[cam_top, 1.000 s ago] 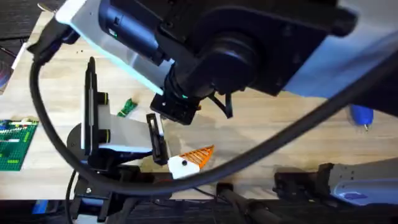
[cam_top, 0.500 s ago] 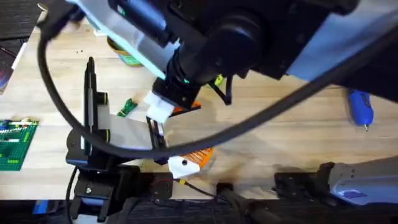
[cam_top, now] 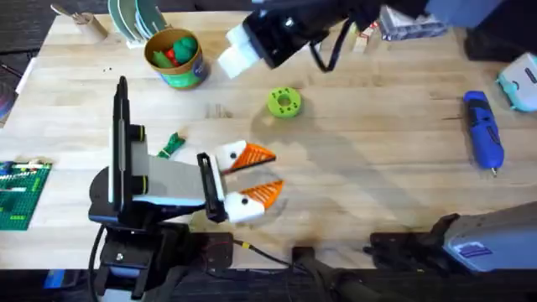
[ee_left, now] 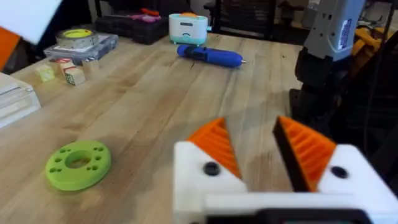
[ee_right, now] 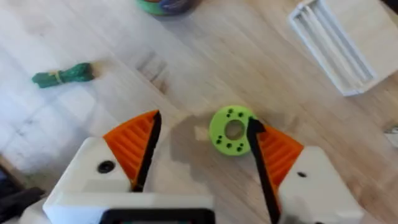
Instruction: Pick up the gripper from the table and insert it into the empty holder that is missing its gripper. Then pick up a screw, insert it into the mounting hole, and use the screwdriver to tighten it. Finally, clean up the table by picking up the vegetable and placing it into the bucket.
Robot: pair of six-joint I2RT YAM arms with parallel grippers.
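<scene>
The dark green leafy vegetable (cam_top: 172,144) (ee_right: 62,76) lies on the wood beside my left arm. The bucket (cam_top: 174,57) (ee_right: 165,5) stands at the back left, with green and red items inside. At the far right lies the blue screwdriver (cam_top: 485,130) (ee_left: 208,55). My left gripper (cam_top: 270,172) (ee_left: 250,127) rests low near the front centre, open, with an orange pad on each white finger and nothing between. My right gripper (cam_top: 237,50) (ee_right: 204,121) hovers over the back of the table, right of the bucket, open and empty. The fitted gripper finger, the holder and the screw are together on my left arm.
A lime-green disc with holes (cam_top: 284,102) (ee_left: 78,165) (ee_right: 233,129) lies mid-table under my right gripper. A green brick plate (cam_top: 21,195) sits at the left edge. Boxes and a white tray (ee_right: 336,40) line the back edge, and a white-and-teal device (ee_left: 186,26) stands beyond the screwdriver.
My right arm has swung from close under the camera toward the back of the table, uncovering the bucket, the disc and the screwdriver. The left arm has stayed put.
</scene>
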